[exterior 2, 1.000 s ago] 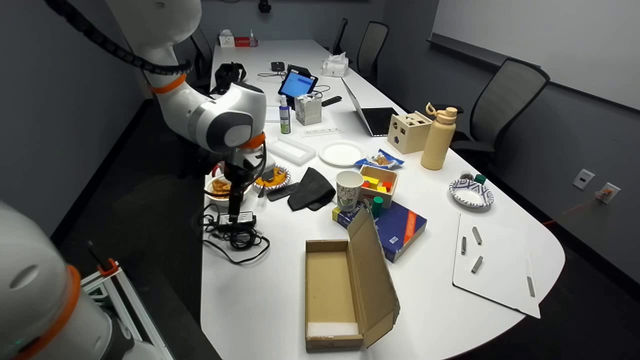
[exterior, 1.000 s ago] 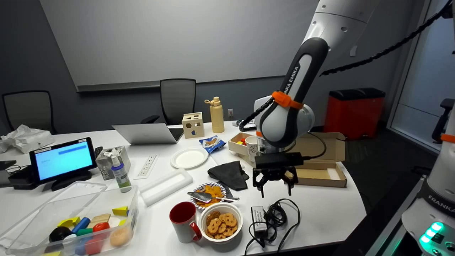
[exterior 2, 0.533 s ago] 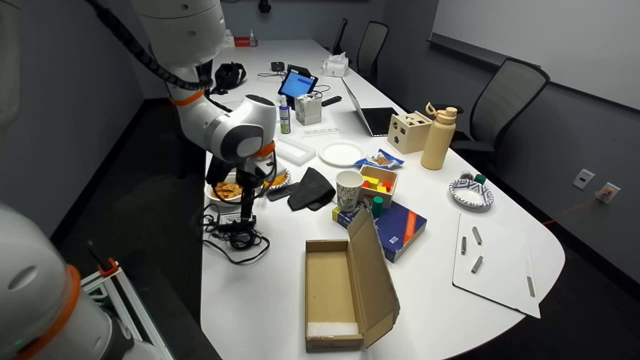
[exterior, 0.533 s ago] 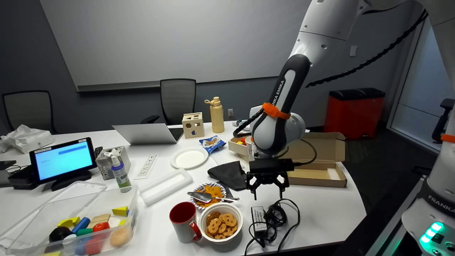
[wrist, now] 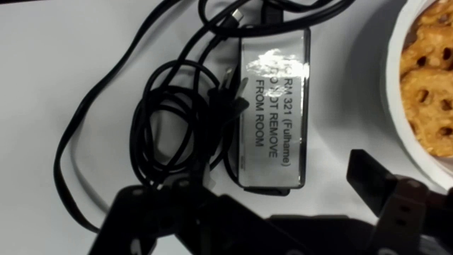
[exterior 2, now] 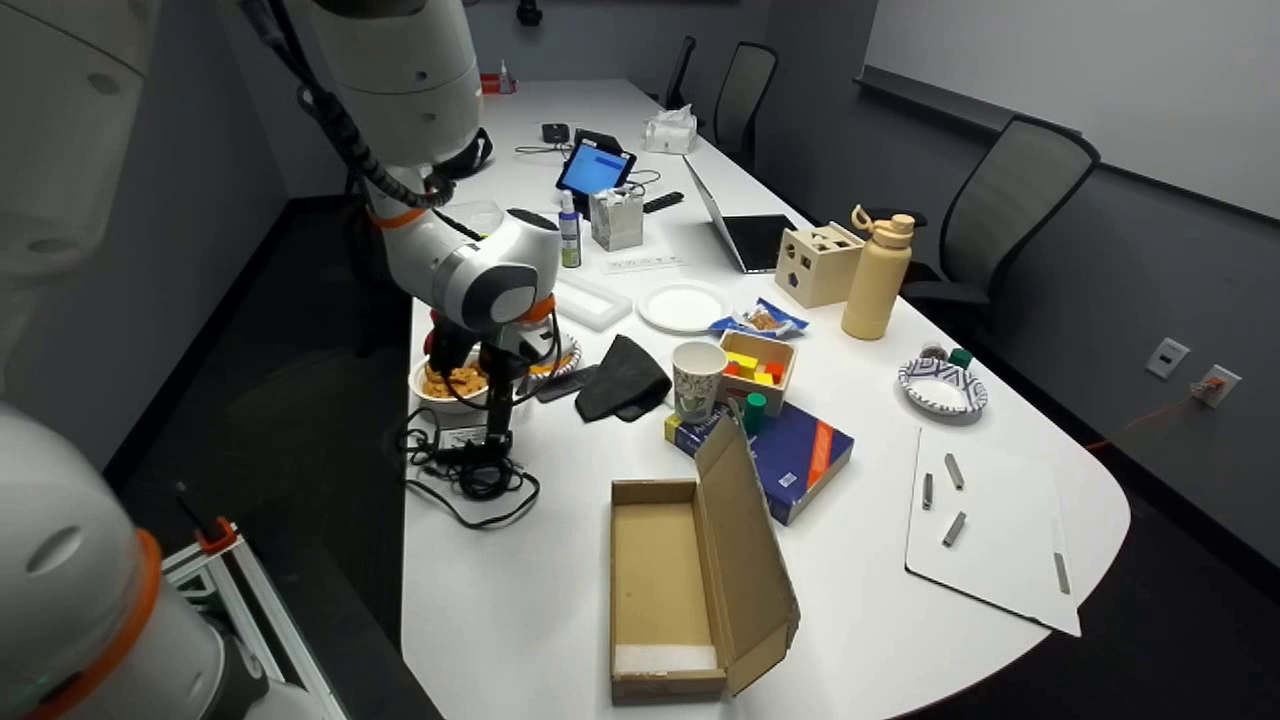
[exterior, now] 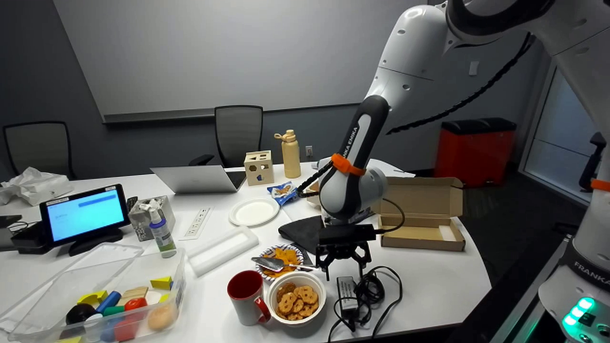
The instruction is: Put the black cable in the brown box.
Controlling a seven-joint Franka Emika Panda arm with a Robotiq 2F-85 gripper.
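Black cable [exterior: 371, 289]: in loose loops on the white table [exterior: 438, 286], near its edge, well apart from the brown box [exterior: 421, 243].
Adapter [wrist: 272, 106]: just beside the cable's coil; pale label partly lost in glare, "FROM ROOM" legible.
Mug [exterior: 245, 306]: upright, red inside.
Snack bowl [wrist: 393, 88]: white, holding brown crackers [exterior: 295, 301], just beside the mug.
Gripper [exterior: 344, 276]: near the adapter, pointing down; fingers [wrist: 364, 175] spread apart; whether they touch the cable cannot be told.
Flat black item [exterior: 301, 229]: on the table, partly hidden by the gripper in an exterior view.
Brown box: flap lid raised, white piece [exterior 2: 665, 658] at one end inside.
Bottle [exterior: 291, 159]: pale yellow, upright, beside a wooden cube [exterior: 259, 171] with cut-outs.
Red bin [exterior: 474, 155]: black-topped, on the floor beyond the table.
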